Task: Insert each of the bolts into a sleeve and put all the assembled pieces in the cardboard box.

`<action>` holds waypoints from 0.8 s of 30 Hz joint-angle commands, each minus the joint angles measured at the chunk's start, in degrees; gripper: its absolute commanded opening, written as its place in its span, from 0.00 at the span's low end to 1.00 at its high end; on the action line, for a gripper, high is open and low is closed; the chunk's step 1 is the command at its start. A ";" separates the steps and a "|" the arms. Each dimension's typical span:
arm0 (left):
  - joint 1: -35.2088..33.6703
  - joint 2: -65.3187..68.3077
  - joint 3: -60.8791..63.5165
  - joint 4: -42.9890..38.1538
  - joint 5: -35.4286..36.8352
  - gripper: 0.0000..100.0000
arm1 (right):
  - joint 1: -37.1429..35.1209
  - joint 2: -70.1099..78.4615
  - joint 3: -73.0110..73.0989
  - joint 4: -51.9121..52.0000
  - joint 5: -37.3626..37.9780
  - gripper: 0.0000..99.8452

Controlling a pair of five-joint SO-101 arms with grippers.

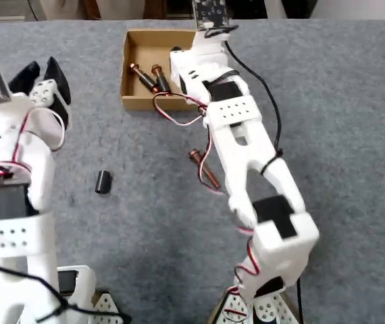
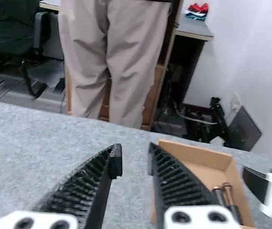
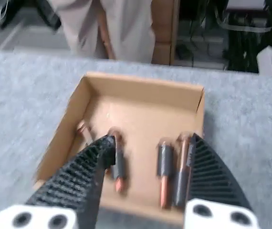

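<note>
Hanging over the cardboard box [image 3: 141, 90], right claw [image 3: 152, 140] gapes empty — left claw [image 2: 134, 157] ajar.

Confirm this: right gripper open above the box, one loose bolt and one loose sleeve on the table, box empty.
Wrong on the box: it holds several sleeved bolts, as the right wrist view shows. The right gripper is open above it, and one loose bolt and one loose sleeve lie on the table.

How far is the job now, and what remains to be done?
Done: sleeved bolts lie in the cardboard box. In hand: nothing; the right tool hangs open above the box, the left tool is open too. Left: one bolt and one black sleeve lie apart on the table, not yet joined or boxed.
</note>
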 commanded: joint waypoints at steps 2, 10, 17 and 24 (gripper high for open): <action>-3.87 7.87 -12.40 5.98 2.90 0.13 | -7.43 -9.71 -3.74 15.47 -0.26 0.23; -11.25 25.89 -37.45 23.38 3.43 0.13 | -21.32 -7.60 -3.82 29.80 -9.41 0.23; -12.13 30.81 -50.90 36.04 -1.23 0.13 | -28.00 0.75 -3.91 35.78 -17.14 0.23; -12.04 31.08 -53.45 38.95 -4.66 0.13 | -33.01 7.25 -8.22 41.05 -19.60 0.23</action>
